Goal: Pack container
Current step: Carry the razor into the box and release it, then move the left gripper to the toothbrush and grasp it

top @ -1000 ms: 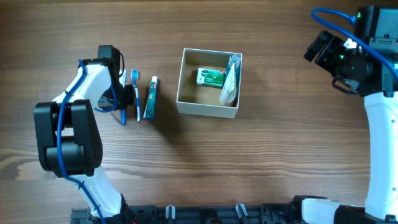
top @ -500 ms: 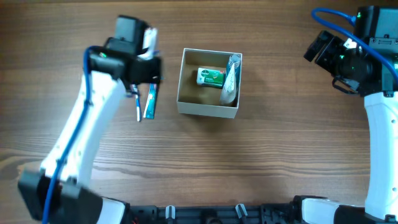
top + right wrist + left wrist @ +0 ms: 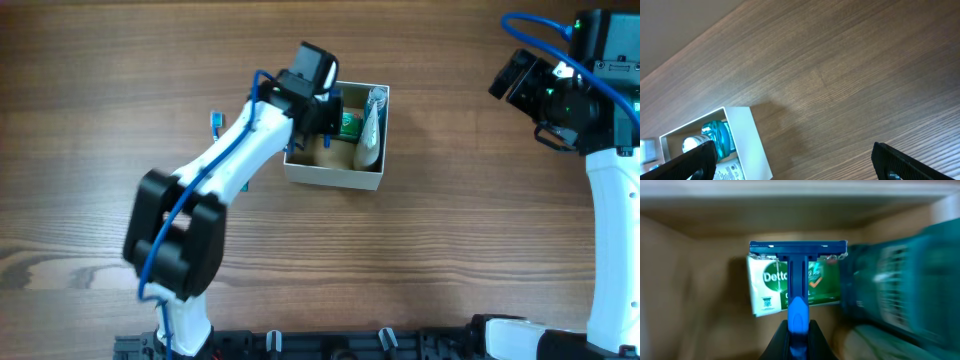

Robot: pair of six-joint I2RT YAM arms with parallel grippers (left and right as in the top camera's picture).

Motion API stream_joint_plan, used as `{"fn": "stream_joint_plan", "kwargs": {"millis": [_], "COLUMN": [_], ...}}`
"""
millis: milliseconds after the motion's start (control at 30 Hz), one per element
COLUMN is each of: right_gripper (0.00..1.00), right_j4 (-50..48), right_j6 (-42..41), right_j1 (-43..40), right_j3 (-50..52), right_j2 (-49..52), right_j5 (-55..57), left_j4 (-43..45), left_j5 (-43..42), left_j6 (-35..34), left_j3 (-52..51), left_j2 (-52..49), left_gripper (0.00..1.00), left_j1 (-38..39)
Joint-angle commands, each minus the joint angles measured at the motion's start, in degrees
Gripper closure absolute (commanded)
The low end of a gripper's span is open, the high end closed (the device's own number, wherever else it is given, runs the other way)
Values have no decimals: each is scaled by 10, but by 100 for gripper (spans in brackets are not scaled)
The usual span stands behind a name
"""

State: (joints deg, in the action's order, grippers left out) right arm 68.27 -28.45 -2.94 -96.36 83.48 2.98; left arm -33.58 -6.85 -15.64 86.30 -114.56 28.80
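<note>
The container (image 3: pixel 335 176), a white box with a tan inside, sits at the table's middle. In it lie a green soap box (image 3: pixel 349 125) and a teal-capped bottle (image 3: pixel 370 128). My left gripper (image 3: pixel 322 112) hovers over the container's left half, shut on a blue razor (image 3: pixel 798 280). In the left wrist view my gripper (image 3: pixel 799 330) holds the razor by the handle, with the head over the soap box (image 3: pixel 765 287) and the bottle (image 3: pixel 900 290) blurred at right. My right gripper (image 3: pixel 522 76) is open and empty, far to the right; its own view (image 3: pixel 795 170) shows the container (image 3: pixel 747 145) at lower left.
A blue toothbrush (image 3: pixel 215 121) lies on the wooden table left of the container, mostly hidden under my left arm. The right arm's forearm is at the right edge.
My left gripper lifted the blue razor from the table at left and carried it rightward to above the container. The right arm has not moved.
</note>
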Motion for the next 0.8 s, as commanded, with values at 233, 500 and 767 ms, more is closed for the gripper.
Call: {"fn": "stream_joint_plan", "kwargs": {"millis": [233, 500, 767], "right_gripper": [0, 0, 0], "right_j4": [-1, -1, -1], "right_j6": [-1, -1, -1], "right_j1": [-1, -1, -1], "right_j3": [-3, -3, -3], "right_j2": [6, 6, 6], "right_j5": [-3, -3, -3], "left_j4": [-8, -93, -240], "left_j5": [-28, -22, 95], "left_j6": [-16, -12, -12], "left_j3": [2, 2, -8], "left_j2": [39, 204, 249], "left_gripper": [41, 30, 33], "left_j1": [-13, -72, -195]}}
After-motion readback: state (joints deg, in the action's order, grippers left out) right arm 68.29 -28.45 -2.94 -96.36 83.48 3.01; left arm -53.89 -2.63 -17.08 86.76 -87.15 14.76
